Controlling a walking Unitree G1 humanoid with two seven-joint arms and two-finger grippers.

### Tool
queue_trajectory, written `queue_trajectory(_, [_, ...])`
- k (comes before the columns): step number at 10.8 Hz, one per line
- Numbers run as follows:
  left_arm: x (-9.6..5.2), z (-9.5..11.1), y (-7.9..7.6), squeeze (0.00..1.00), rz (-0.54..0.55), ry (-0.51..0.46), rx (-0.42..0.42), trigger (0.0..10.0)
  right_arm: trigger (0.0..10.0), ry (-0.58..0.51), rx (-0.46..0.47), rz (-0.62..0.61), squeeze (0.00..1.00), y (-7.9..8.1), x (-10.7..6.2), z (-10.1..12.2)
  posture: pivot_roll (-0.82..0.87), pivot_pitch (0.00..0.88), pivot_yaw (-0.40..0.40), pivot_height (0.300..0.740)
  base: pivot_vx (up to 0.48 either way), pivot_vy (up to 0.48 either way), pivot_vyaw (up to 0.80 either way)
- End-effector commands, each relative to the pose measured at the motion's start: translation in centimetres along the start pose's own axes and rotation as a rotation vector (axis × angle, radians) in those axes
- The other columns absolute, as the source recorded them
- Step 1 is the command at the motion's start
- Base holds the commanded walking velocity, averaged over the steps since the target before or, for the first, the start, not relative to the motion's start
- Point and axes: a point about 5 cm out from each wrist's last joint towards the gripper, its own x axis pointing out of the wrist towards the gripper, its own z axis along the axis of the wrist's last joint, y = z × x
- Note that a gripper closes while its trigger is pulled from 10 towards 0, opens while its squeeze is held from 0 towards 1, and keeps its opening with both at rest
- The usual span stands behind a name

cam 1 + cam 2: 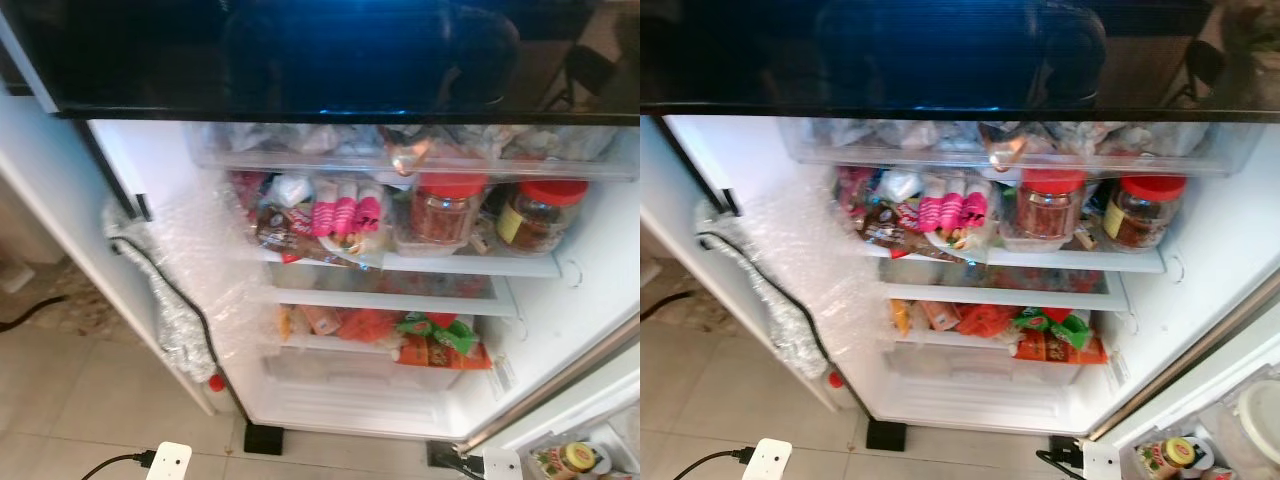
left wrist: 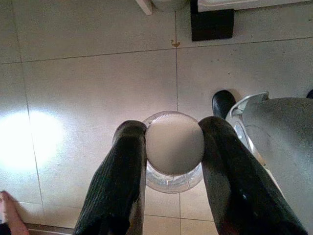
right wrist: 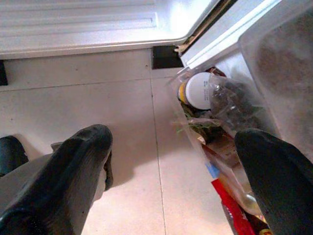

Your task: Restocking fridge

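Observation:
The fridge (image 1: 150, 160) stands open in front of me, its shelves packed. The middle shelf (image 1: 470, 263) holds two red-lidded jars (image 1: 445, 205) and pink packets (image 1: 340, 215); orange and green snack packs (image 1: 430, 340) lie on the shelf below. My left gripper (image 2: 173, 128) hangs low over the tiled floor, shut on a clear jar with a white lid (image 2: 174, 147), one black finger (image 2: 122, 181) on each side of it. My right gripper (image 3: 176, 139) is open wide above the floor, beside the open door's bin (image 3: 195, 63).
The door bin at lower right holds a white-lidded jar (image 3: 204, 90), a yellow-lidded jar (image 1: 578, 457) and packets. A bubble-wrapped cable (image 1: 165, 310) hangs down the fridge's left side. A white block (image 1: 168, 460) on my left gripper is above the floor. A person's foot (image 2: 224, 103) is near the left gripper.

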Motion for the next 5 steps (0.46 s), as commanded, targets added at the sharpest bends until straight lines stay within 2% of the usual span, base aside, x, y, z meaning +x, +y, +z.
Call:
queue_trajectory(1, [-0.13,-0.63,0.30,0.00,0.014,0.018,0.008,10.0,10.0,0.024,0.002,0.000,0.00,-0.10,-0.07,-0.64,-0.01,0.055,0.025,0.740,0.000,0.000,0.00])
queue_trajectory(5, [-0.12,-0.54,0.38,0.00,0.025,0.013,0.000,10.0,10.0,0.040,-0.005,0.019,0.00,0.66,-0.16,-1.23,0.00,0.072,0.025,0.740,0.000,0.000,-0.74])
